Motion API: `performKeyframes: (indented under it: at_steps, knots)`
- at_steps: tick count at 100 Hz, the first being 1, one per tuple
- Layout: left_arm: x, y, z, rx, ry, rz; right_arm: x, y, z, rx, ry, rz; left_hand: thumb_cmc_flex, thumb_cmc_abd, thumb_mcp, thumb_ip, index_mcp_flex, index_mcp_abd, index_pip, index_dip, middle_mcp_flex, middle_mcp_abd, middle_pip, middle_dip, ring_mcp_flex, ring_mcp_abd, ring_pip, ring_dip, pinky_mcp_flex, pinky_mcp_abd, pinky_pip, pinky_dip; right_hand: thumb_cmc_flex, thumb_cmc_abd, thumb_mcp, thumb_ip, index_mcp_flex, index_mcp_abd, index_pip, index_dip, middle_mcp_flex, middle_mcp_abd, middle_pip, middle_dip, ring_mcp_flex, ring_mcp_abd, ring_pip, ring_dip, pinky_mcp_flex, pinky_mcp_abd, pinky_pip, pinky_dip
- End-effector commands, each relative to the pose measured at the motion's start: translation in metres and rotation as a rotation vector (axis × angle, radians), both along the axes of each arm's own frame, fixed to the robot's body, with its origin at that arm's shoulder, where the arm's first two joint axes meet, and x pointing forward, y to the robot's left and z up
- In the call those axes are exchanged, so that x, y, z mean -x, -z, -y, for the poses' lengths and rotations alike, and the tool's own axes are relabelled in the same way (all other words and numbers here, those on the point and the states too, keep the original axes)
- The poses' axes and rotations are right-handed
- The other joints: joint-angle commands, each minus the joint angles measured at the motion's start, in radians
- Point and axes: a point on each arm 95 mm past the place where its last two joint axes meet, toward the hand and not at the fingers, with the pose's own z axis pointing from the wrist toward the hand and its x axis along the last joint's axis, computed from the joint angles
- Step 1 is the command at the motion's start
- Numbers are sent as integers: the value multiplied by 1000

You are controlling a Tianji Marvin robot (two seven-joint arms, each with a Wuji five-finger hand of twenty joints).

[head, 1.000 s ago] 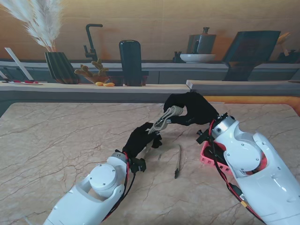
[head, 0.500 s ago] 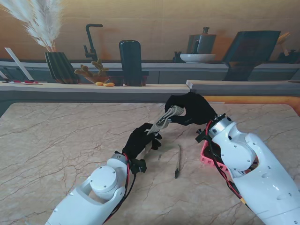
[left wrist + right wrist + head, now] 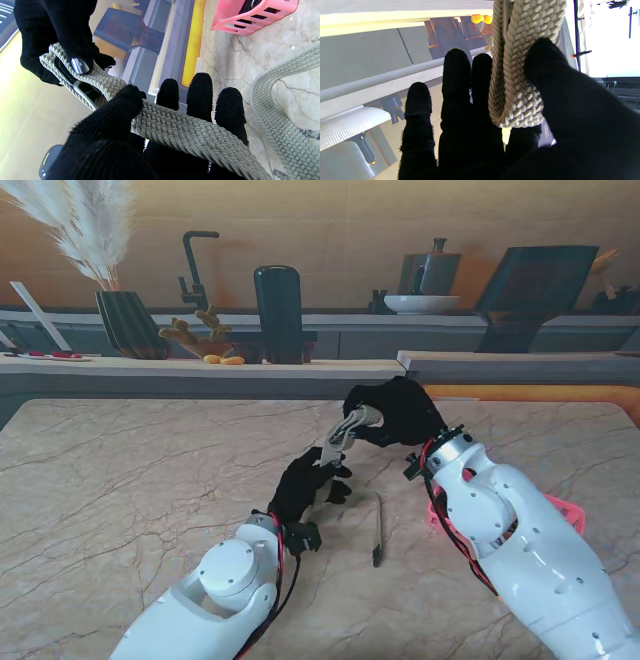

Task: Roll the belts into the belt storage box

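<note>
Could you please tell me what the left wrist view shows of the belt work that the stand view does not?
Only the left wrist view shows the belt's braided weave, its metal buckle under the right hand's fingers, and something dark inside the pink box. Both views show the belt's loose part lying on the table. Both show the left hand and right hand gripping the belt.

Right arm point(image 3: 520, 540) covers most of the pink box point(image 3: 562, 508) (seemingly); marble table point(image 3: 130, 480) left is bare

Right robot hand point(image 3: 392, 412) shifted left (belt point(image 3: 340, 440) span shortened), exposing pink box point(image 3: 560, 508)
</note>
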Motion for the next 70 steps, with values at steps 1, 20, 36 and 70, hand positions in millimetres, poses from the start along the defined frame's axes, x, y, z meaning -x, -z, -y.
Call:
performKeyframes:
  at_steps: [1,20,36,70]
  knots:
    - [5,0,10,45,5,-12,-1,3,-9,-12,-4,-2,-81,-37,34,13,-26,-42,-75,-53,-28,-5,32,-89,-4,-32,-26,-32,4,-19,8,9,31,54,92,68,46,-110,154,49,4,-22,50,7,3,-32,23,10,-16,25,28,-12]
    - [6,0,15,114,-36,-7,-4,12,-20,-24,4,11,-425,-107,10,26,-109,-16,-242,-149,-90,-28,-23,-165,-62,-75,-140,-100,-3,-60,-35,-16,30,56,94,70,40,-108,159,45,-2,-20,64,-1,-3,-31,34,6,-20,26,38,-18]
    - [8,-2,17,170,-65,-3,-7,19,-27,-28,10,22,-572,-145,19,12,-182,-31,-315,-204,-174,-41,-85,-210,-148,-108,-250,-142,-42,-75,-98,-41,30,57,95,73,35,-107,163,41,-8,-20,73,-8,-6,-30,44,2,-23,29,47,-22]
    - [8,-11,20,252,-111,-15,-6,34,-40,-16,-24,32,-617,-120,-11,8,-307,-68,-374,-255,-325,-58,-145,-246,-267,-151,-368,-175,-96,-108,-183,-69,30,57,96,79,30,-104,170,34,-15,-20,92,-20,-14,-30,59,-8,-30,33,61,-34]
